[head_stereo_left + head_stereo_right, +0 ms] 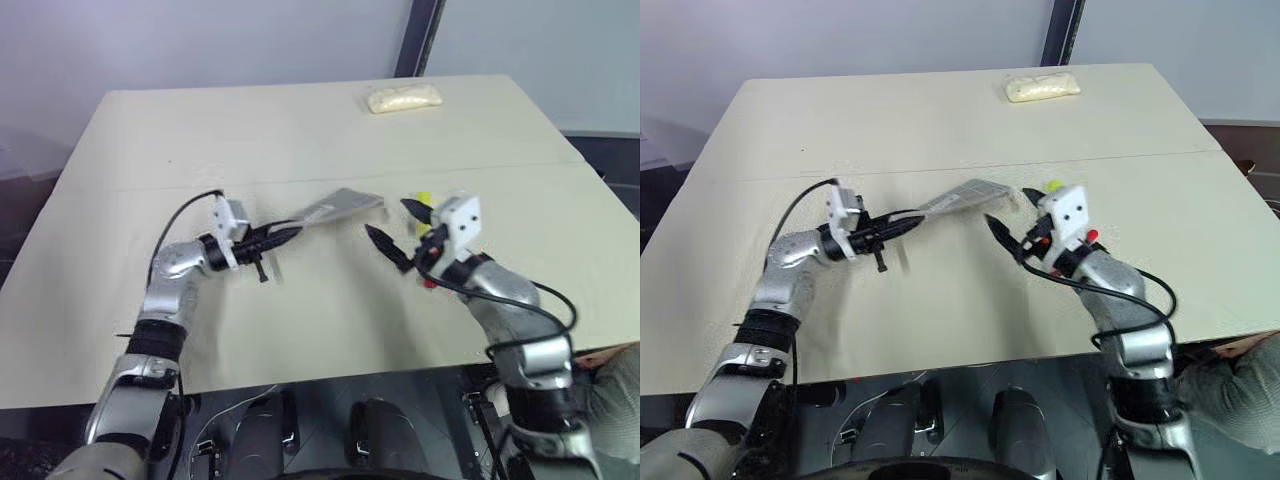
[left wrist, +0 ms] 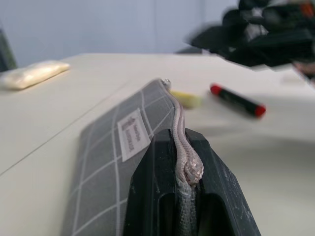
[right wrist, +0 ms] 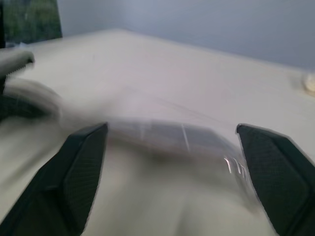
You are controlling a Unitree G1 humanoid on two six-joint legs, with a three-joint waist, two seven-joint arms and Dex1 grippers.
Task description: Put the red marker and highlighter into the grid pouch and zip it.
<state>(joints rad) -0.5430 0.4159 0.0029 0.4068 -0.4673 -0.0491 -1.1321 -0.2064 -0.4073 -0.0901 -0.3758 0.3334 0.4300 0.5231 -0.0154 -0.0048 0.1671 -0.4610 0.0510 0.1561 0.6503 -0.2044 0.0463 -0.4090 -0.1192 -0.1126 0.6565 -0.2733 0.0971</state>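
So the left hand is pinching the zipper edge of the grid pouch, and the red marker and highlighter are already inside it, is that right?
Not quite. The left hand does pinch the zipper edge of the grid pouch, but the red marker and highlighter are not inside; the left wrist view shows both lying on the table beyond the pouch.

The right tool gapes wide toward the blurred grid pouch.

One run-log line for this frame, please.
left gripper: shut on grid pouch | right gripper: open | red marker, highlighter: on table
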